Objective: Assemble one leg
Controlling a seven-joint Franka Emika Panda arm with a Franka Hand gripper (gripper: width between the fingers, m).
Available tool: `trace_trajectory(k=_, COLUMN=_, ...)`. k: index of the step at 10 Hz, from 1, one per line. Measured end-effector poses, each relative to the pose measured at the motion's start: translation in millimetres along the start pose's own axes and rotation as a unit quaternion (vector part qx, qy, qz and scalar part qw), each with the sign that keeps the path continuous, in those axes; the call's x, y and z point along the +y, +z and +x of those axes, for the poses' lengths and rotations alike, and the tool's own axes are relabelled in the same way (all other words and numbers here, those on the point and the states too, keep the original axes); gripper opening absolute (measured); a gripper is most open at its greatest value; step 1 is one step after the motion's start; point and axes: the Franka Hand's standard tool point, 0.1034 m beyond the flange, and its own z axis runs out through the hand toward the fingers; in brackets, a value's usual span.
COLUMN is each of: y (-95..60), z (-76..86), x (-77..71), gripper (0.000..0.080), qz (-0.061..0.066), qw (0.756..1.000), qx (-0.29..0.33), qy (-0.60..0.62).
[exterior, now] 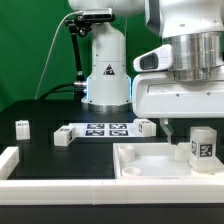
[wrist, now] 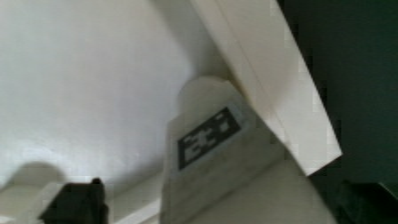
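Observation:
A leg (exterior: 202, 145), a small white block with a black-and-white tag, stands upright in the right part of the large white tray-like piece (exterior: 150, 172). My gripper (exterior: 190, 130) hangs just over it with one dark finger (exterior: 167, 127) to the leg's left in the exterior view. In the wrist view the tagged leg (wrist: 214, 135) runs between my fingers. One finger (wrist: 75, 200) stands well clear of it and the other (wrist: 365, 205) is close to its side. My gripper (wrist: 222, 205) is open. The tray's raised rim (wrist: 267, 70) lies right beside the leg.
Three more legs lie on the black table: one (exterior: 22, 126) at the exterior view's left, one (exterior: 65, 136) and one (exterior: 145, 126) at the ends of the marker board (exterior: 105, 128). A white rail (exterior: 10, 160) runs along the front left. The robot base (exterior: 105, 70) stands behind.

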Motion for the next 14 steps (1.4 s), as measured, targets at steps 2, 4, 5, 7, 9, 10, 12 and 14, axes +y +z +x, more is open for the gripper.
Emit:
trace_trajectory(k=2, y=0.6, z=-3.2, x=-5.4, gripper=0.0649, qz=-0.012, qw=0.989, qx=0.006, qy=-0.149)
trace_trajectory(k=4, y=0.6, z=-2.8, x=-4.8, gripper=0.0649, qz=-0.012, qw=0.983, qx=0.006, qy=-0.181)
trace_trajectory(k=5, y=0.7, z=-2.9, x=-5.0, gripper=0.0623, qz=-0.012, qw=0.984, qx=0.006, qy=-0.18)
trace_trajectory(k=7, y=0.6, z=-2.9, x=-4.9, gripper=0.0452, qz=-0.012, qw=0.984, qx=0.006, qy=-0.18)
trace_trajectory(k=9, y=0.6, z=-2.7, x=-4.7, gripper=0.0286, qz=-0.011, qw=0.988, qx=0.006, qy=-0.155)
trace_trajectory(k=10, y=0.7, z=-2.7, x=-4.5, gripper=0.0289, qz=-0.01, qw=0.989, qx=0.006, qy=-0.146)
trace_trajectory(k=12, y=1.4, z=-0.9, x=-2.3, gripper=0.0289, qz=0.006, qw=1.0, qx=0.01, qy=0.021)
trace_trajectory(k=14, y=1.4, z=0.3, x=0.1, gripper=0.0289, qz=0.02, qw=0.977, qx=0.014, qy=0.211)
